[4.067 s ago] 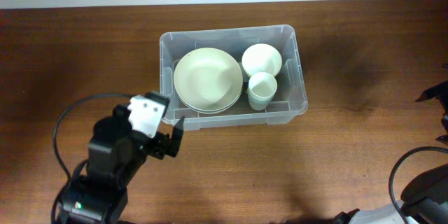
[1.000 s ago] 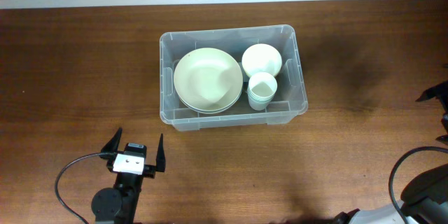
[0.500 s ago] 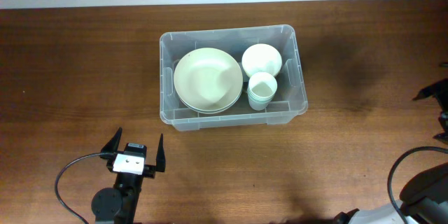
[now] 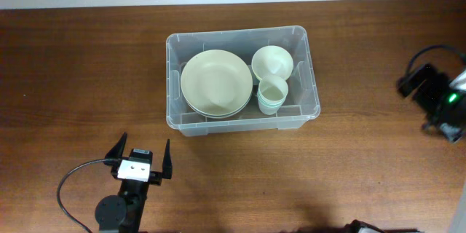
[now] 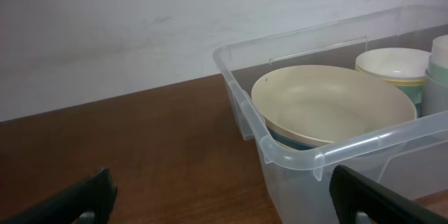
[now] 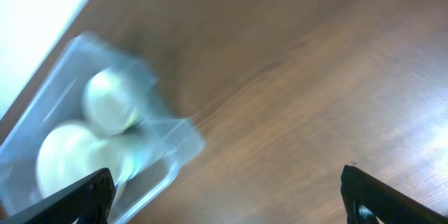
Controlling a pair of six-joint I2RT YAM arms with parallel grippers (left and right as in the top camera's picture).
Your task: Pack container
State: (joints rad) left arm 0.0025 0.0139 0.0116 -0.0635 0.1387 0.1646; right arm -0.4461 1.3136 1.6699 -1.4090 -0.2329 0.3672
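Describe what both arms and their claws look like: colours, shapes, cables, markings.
Both arms are black. The left claw has two slim pointed black fingers on a white block with a dark mark; a thin black cable loops beside it. The right arm shows a green light and an arched black cable; the right claw shows only black finger ends.

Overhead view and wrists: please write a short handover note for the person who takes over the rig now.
Large clear rectangular plastic container: holds stacked pale round plates, a small pale bowl and stacked pale cups.
Left end effector: open, empty, off its near left corner.
Right end effector: open, empty, well off to its right.
Done: these dishes are in.
Left: cannot tell whether more must go in.
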